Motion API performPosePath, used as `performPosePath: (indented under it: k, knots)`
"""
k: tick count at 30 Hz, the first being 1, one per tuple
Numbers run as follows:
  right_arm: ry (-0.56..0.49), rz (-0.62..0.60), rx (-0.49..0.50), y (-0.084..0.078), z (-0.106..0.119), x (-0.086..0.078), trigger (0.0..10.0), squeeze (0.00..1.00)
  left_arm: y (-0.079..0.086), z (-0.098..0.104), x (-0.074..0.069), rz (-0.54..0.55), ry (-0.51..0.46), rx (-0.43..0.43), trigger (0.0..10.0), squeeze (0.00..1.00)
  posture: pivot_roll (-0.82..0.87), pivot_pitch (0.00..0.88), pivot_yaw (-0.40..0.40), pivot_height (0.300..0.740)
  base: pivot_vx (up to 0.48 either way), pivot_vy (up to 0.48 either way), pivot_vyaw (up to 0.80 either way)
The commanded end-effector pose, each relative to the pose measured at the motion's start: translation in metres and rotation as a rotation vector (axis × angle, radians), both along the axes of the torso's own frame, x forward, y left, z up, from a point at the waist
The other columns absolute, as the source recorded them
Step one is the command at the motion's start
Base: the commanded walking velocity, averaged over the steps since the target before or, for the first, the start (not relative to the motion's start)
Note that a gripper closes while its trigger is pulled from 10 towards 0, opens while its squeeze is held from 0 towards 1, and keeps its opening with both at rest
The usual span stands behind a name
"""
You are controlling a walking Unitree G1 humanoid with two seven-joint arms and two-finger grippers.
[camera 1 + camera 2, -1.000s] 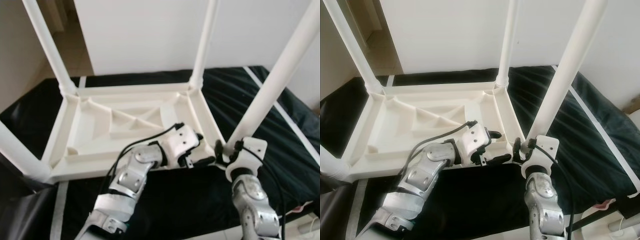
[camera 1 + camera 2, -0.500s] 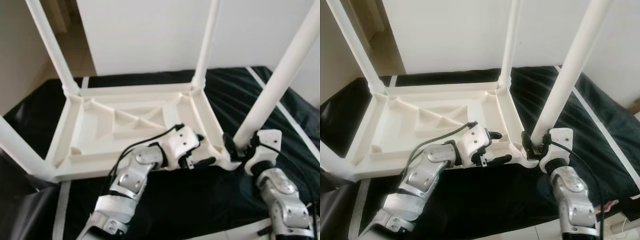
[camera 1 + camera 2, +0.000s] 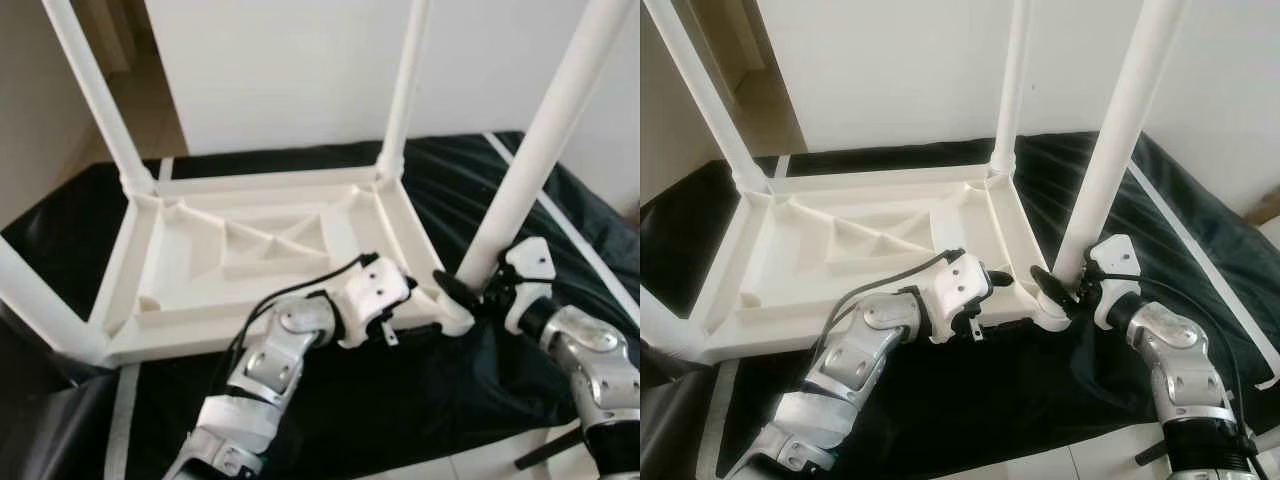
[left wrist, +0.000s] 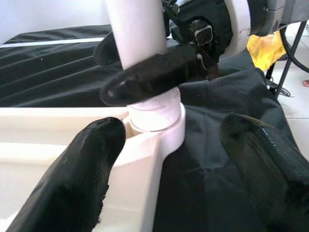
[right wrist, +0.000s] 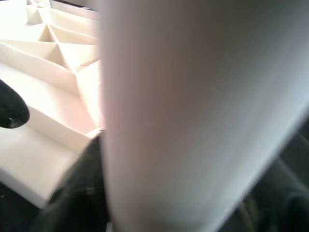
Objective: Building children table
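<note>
A white plastic children's table (image 3: 250,262) lies upside down on a black cloth, its legs pointing up. My right gripper (image 3: 468,286) is shut on the near right leg (image 3: 535,150) just above its socket (image 4: 155,116). One black finger (image 4: 159,75) crosses the front of the leg, and the other sits behind it. My left gripper (image 3: 398,306) is open at the table's near rim beside that corner. One of its fingers (image 4: 87,179) rests on the rim, while the other (image 4: 260,164) hangs over the cloth.
The black cloth (image 3: 400,400) has a white stripe (image 3: 125,420) and ends close to my body. A white wall (image 3: 300,70) rises just behind the table. A tiled floor (image 3: 150,110) shows at the far left. A yellow thing (image 4: 270,48) lies beyond the corner.
My right forearm has swung out to the right while its gripper stays at the leg's base. The leg stands a little more upright. My left gripper has slid nearer the corner.
</note>
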State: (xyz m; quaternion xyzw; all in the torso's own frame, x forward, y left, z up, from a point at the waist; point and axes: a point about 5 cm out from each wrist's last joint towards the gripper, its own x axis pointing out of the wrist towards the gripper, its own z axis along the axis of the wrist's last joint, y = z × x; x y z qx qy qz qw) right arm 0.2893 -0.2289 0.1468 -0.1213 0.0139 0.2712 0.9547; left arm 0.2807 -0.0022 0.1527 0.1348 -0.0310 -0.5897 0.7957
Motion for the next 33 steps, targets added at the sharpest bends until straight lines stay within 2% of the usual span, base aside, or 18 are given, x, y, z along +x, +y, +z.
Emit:
performPosePath:
  k: [1,10,12,13,22,27,29,31,33]
  knots:
    - [0.024,0.019,-0.009,-0.004,-0.003,0.001,0.0,0.00,0.002,0.001,0.003,0.099,-0.012,-0.017,10.0,0.00,-0.07,0.000,-0.020,0.740,0.000,0.000,0.00]
    - [0.080,0.033,0.009,-0.009,-0.016,-0.006,0.0,0.00,0.004,0.002,0.003,0.113,-0.008,-0.020,10.0,0.00,-0.08,0.000,-0.019,0.740,0.000,0.000,0.00]
    - [0.089,0.013,0.038,-0.009,-0.018,-0.008,0.0,0.00,0.004,0.003,0.003,0.113,-0.011,-0.019,10.0,0.00,-0.08,0.000,-0.017,0.740,0.000,0.000,0.00]
    - [0.092,-0.001,0.055,-0.009,-0.018,-0.008,10.0,0.00,0.004,0.003,0.004,0.113,-0.011,-0.020,10.0,0.00,-0.09,0.000,-0.016,0.740,0.000,0.000,0.00]
    - [0.045,-0.136,0.150,0.000,-0.016,-0.014,10.0,0.00,0.002,0.002,0.002,0.107,-0.001,-0.016,10.0,0.00,-0.10,0.013,-0.012,0.740,0.000,0.000,0.00]
    - [0.037,-0.209,0.159,0.005,-0.018,-0.015,10.0,0.00,0.002,0.001,0.001,0.106,0.003,-0.015,10.0,0.00,-0.11,0.018,-0.011,0.740,0.000,0.000,0.00]
    - [0.039,-0.312,0.167,0.009,-0.021,-0.016,10.0,0.00,0.002,0.000,0.000,0.105,0.007,-0.014,10.0,0.00,-0.11,0.021,-0.014,0.740,0.000,0.000,0.00]
    - [0.039,-0.312,0.167,0.009,-0.021,-0.016,10.0,0.00,0.002,0.000,0.000,0.105,0.007,-0.014,10.0,0.00,-0.11,0.021,-0.014,0.740,0.000,0.000,0.00]
    - [0.065,-0.469,0.207,0.015,-0.026,-0.019,10.0,0.00,0.002,-0.001,0.000,0.109,0.015,-0.017,10.0,0.00,-0.11,0.025,-0.020,0.740,0.000,0.000,0.00]
